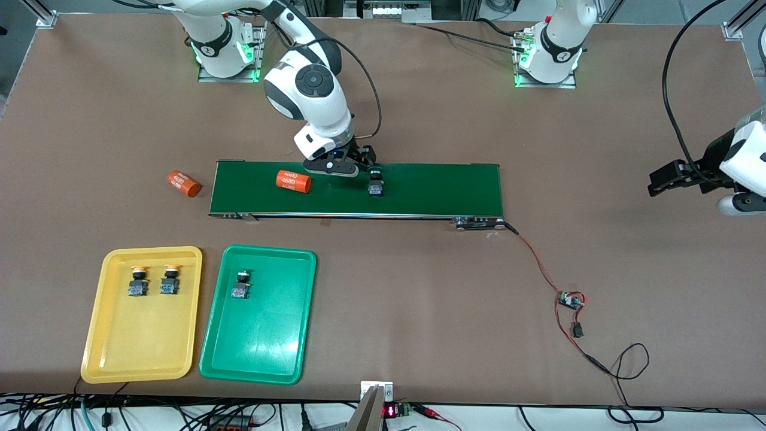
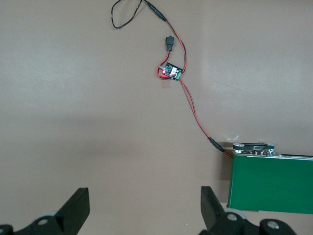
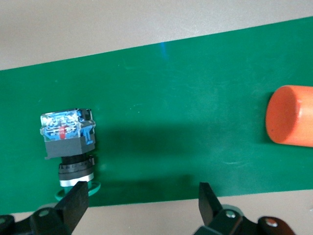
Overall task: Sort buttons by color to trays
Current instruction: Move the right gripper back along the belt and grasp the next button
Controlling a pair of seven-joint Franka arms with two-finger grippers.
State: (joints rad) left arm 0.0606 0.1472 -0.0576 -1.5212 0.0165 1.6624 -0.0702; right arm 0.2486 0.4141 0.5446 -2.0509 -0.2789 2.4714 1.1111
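Observation:
A green-capped button (image 1: 375, 184) (image 3: 68, 142) lies on its side on the dark-green belt (image 1: 443, 188). My right gripper (image 1: 347, 163) (image 3: 142, 200) hangs open over the belt's edge farther from the front camera, one finger (image 3: 73, 208) next to the button's cap, nothing between the fingers. The yellow tray (image 1: 137, 341) holds two yellow-capped buttons (image 1: 138, 282) (image 1: 170, 280). In the green tray (image 1: 257, 341) sits one green-capped button (image 1: 240, 285). My left gripper (image 1: 655, 182) (image 2: 145, 205) waits open over bare table at the left arm's end.
One orange cylinder (image 1: 293, 181) (image 3: 291, 115) lies on the belt, toward the right arm's end from the button. A second orange cylinder (image 1: 183, 184) lies on the table off that end of the belt. A red-and-black cable runs to a small circuit board (image 1: 571, 299) (image 2: 172, 72).

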